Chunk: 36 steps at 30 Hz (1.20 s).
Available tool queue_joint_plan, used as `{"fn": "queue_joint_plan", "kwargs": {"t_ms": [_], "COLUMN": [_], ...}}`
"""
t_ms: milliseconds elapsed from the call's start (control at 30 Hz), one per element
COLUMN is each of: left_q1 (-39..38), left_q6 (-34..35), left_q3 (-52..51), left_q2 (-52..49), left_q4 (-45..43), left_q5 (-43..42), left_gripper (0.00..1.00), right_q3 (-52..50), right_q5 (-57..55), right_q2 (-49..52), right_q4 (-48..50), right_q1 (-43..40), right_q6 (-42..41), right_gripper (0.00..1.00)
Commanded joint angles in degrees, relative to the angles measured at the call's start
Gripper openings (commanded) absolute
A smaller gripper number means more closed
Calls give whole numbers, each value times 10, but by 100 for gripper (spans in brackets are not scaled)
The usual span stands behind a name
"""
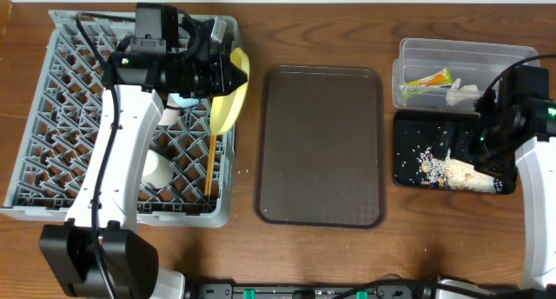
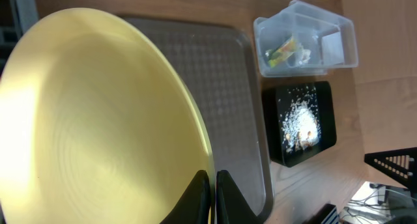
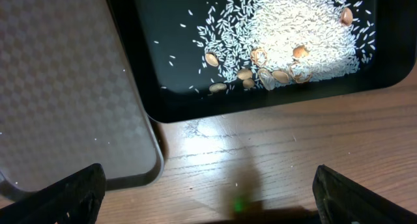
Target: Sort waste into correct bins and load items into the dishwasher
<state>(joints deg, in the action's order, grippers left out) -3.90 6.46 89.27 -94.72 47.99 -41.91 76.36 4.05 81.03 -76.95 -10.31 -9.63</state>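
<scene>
While in left pincer [image 2: 212, 186], yellow plate [image 2: 98, 120].

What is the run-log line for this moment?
left gripper: shut on yellow plate, upright over dish rack | right gripper: open, holding nothing, by black tray | rice in black tray | wrapper in clear tub

Brown wood-grain table [image 1: 330, 251] under bright light
</scene>
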Motion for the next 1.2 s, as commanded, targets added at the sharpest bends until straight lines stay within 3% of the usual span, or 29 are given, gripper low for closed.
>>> {"fn": "queue_joint_plan", "kwargs": {"t_ms": [0, 200, 300, 467, 733, 1033, 1167], "left_q1": [15, 28, 29, 30, 26, -6, -39], "left_q6": [5, 5, 5, -2, -2, -2, -2], "left_q3": [-9, -9, -9, -9, -9, -9, -9], "left_q2": [4, 4, 4, 8, 70, 122, 105], "left_q4": [-3, -2, -2, -5, -2, 79, 135], "left_q5": [0, 68, 141, 173, 174, 175, 238], "left_gripper": [8, 8, 41, 59, 70, 71, 71], "right_q3": [12, 12, 12, 12, 12, 12, 12], "right_q5": [1, 1, 1, 1, 26, 83, 79], "right_q2": [-5, -5, -5, -5, -5, -5, 0], "right_q4": [-3, -3, -3, -2, 28, 156, 222], "right_q1": [-14, -14, -14, -14, -14, 20, 69], "right_q6": [0, 0, 0, 0, 0, 9, 43], "right_gripper": [99, 99, 99, 99, 99, 99, 99]}}
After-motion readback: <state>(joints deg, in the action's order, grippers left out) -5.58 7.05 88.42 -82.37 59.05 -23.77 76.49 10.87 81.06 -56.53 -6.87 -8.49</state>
